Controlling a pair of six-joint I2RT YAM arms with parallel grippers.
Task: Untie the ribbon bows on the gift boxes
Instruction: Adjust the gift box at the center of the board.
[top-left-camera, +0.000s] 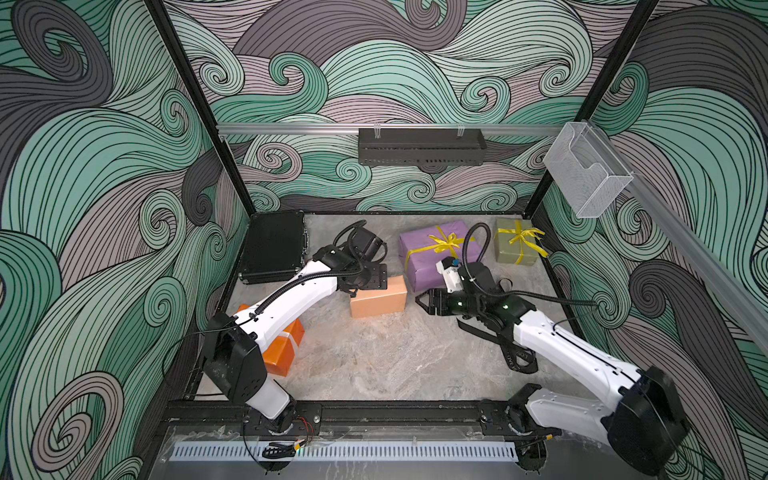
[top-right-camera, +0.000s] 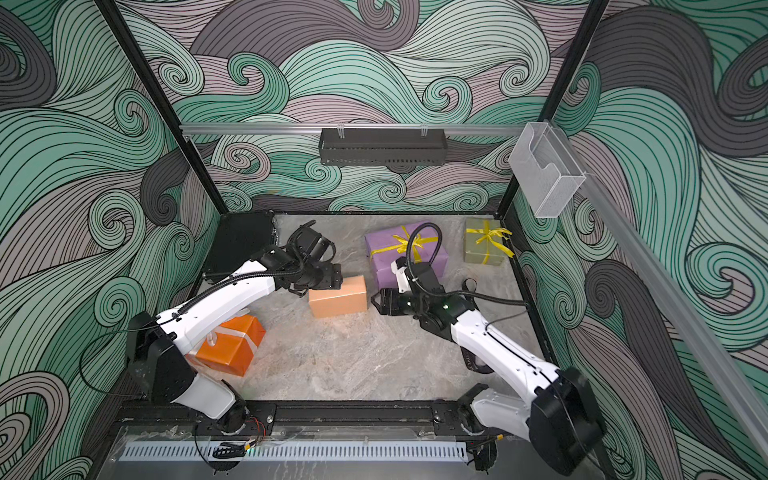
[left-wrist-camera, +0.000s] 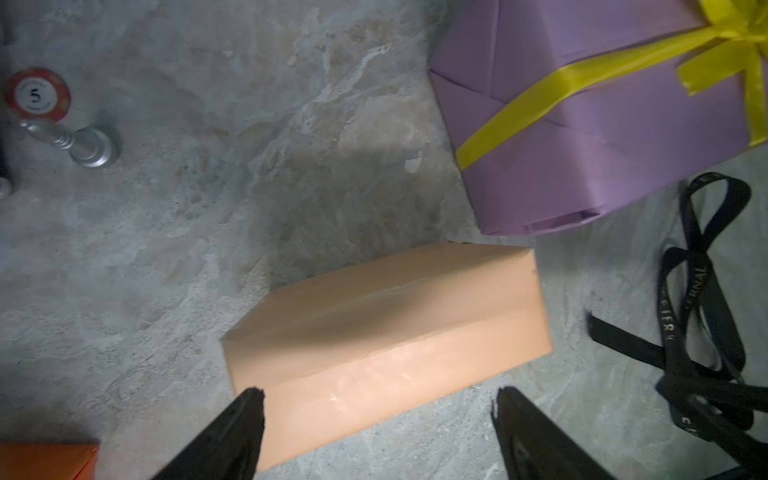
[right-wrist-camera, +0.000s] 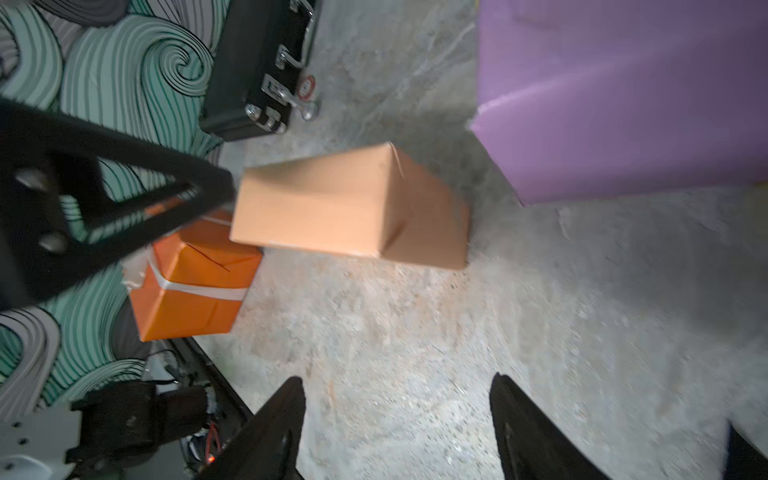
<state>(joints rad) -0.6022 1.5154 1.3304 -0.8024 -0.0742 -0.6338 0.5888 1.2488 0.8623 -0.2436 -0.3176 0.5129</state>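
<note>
My left gripper hangs open over the near end of the bare tan-peach gift box, one jaw on each side of its corner. My right gripper is open over bare table, just right of that box. A loose black ribbon with pale lettering lies on the table under the right arm. The purple box and the olive-green box each carry a tied yellow bow. A white ribbon wraps the orange box, half hidden under the left arm.
A black hard case lies at the back left. Beside it are a red poker chip and a small silver metal piece. A black basket and a clear bin hang on the walls.
</note>
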